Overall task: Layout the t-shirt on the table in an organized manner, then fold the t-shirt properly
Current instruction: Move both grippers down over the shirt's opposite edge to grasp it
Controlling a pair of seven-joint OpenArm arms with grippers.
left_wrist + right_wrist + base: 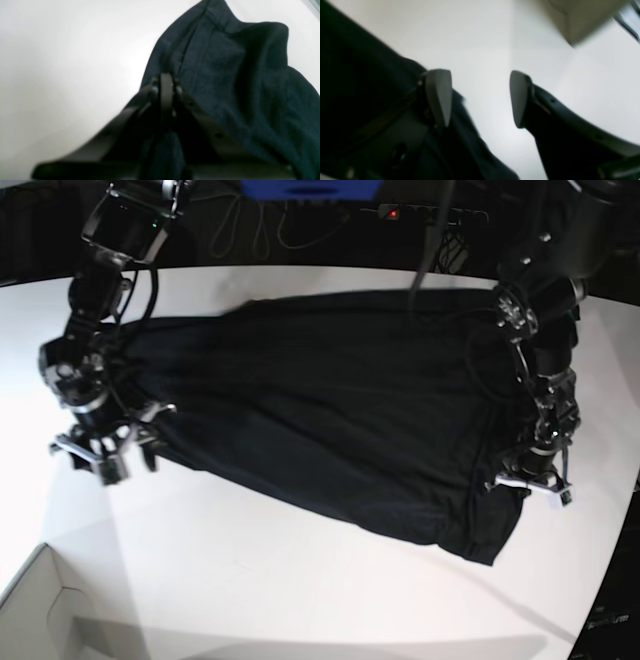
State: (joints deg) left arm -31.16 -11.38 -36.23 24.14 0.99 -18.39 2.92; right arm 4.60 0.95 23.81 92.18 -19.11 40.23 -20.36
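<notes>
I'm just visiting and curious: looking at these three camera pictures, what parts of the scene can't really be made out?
- Base view: the t-shirt is one dark mass, so its sleeves and collar can't be told apart.
- Left wrist view: blur and the shut left gripper hide exactly which part of the cloth it pinches.
- Right wrist view: the box is blurred and cut off by the top edge; the open right gripper frames bare table and an edge of the shirt.

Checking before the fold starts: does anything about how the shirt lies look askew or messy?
Yes. The t-shirt lies diagonally across the table, rumpled, with its lower corner bunched near the left gripper, which is pinching fabric. The right gripper is open beside the other edge.
</notes>
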